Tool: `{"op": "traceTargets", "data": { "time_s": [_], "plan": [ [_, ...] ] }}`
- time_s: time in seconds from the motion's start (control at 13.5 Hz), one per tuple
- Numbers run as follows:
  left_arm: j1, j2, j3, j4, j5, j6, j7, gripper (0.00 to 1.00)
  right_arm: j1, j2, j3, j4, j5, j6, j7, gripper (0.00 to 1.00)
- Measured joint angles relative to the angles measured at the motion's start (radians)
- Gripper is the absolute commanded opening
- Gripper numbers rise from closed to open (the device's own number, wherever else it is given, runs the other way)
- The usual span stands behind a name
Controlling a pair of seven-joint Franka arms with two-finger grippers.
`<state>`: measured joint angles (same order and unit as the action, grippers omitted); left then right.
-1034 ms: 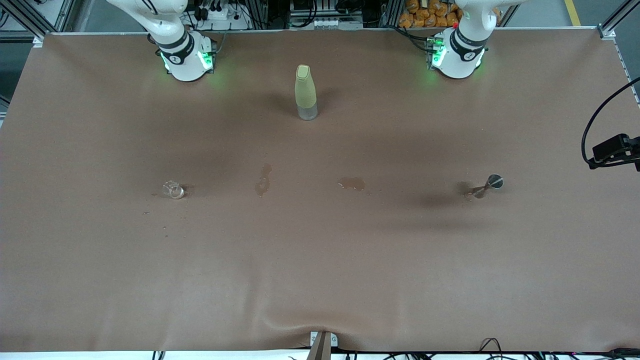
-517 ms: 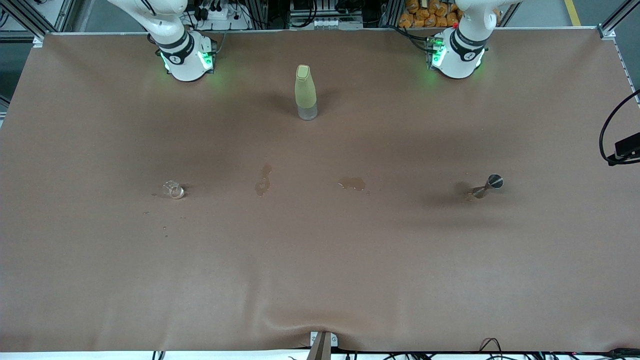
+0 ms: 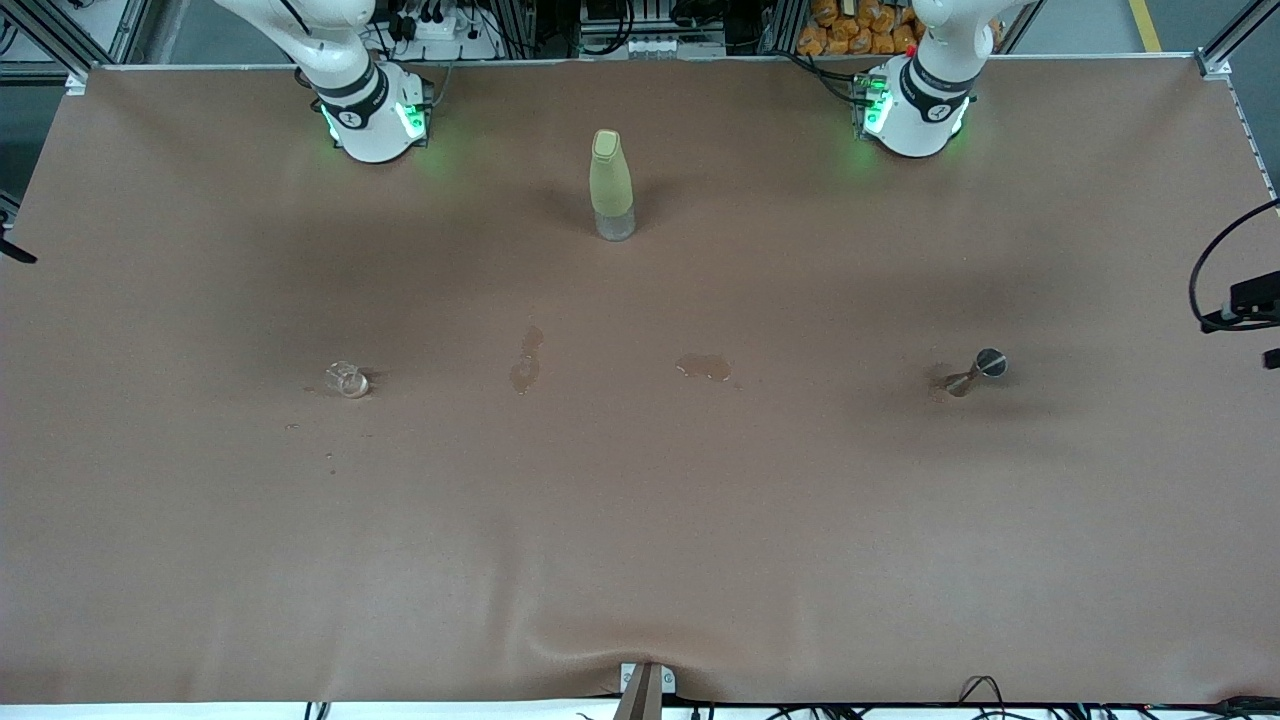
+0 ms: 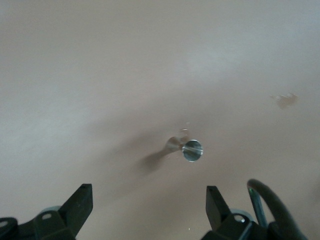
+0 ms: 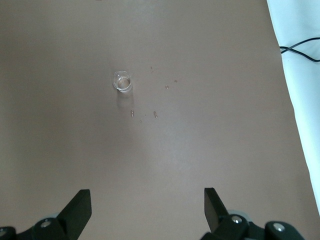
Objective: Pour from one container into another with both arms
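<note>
A small clear glass (image 3: pixel 347 380) stands on the brown table toward the right arm's end. A metal jigger (image 3: pixel 975 373) stands toward the left arm's end, about as near to the front camera as the glass. In the left wrist view the jigger (image 4: pixel 191 150) sits ahead of my left gripper (image 4: pixel 149 205), which is open and empty, high over the table. The right wrist view shows the glass (image 5: pixel 122 81) well ahead of my right gripper (image 5: pixel 147 205), also open, empty and high. The left hand's fingers appear in the front view.
A tall pale-green bottle (image 3: pixel 611 185) stands between the two arm bases. Two wet patches (image 3: pixel 527 362) (image 3: pixel 704 367) mark the cloth between glass and jigger. A black cable and part of the left hand (image 3: pixel 1240 298) show at the table's edge.
The black part of the left hand has slid outward at the frame edge. The shadow by the jigger has thinned. A dark tip has appeared at the right arm's end.
</note>
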<state>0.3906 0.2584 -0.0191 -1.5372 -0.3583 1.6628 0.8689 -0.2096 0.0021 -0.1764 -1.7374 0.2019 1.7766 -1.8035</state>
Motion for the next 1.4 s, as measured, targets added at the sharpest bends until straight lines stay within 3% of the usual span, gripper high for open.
{"op": "traceTargets", "data": {
  "time_s": [0.52,0.89,1.4],
  "plan": [
    [0.011,0.06,-0.004,-0.14,-0.221,0.001,0.556,1.0,0.003,0.002,-0.047,-0.224,0.189,0.176,-0.192,1.0],
    [0.046,0.144,-0.002,-0.181,-0.277,0.014,0.98,1.0,0.003,0.026,-0.078,-0.325,0.338,0.227,-0.36,1.0],
    [0.105,0.238,-0.001,-0.259,-0.386,0.028,1.418,1.0,0.003,0.21,-0.133,-0.343,0.589,0.228,-0.663,1.0]
  ]
}}
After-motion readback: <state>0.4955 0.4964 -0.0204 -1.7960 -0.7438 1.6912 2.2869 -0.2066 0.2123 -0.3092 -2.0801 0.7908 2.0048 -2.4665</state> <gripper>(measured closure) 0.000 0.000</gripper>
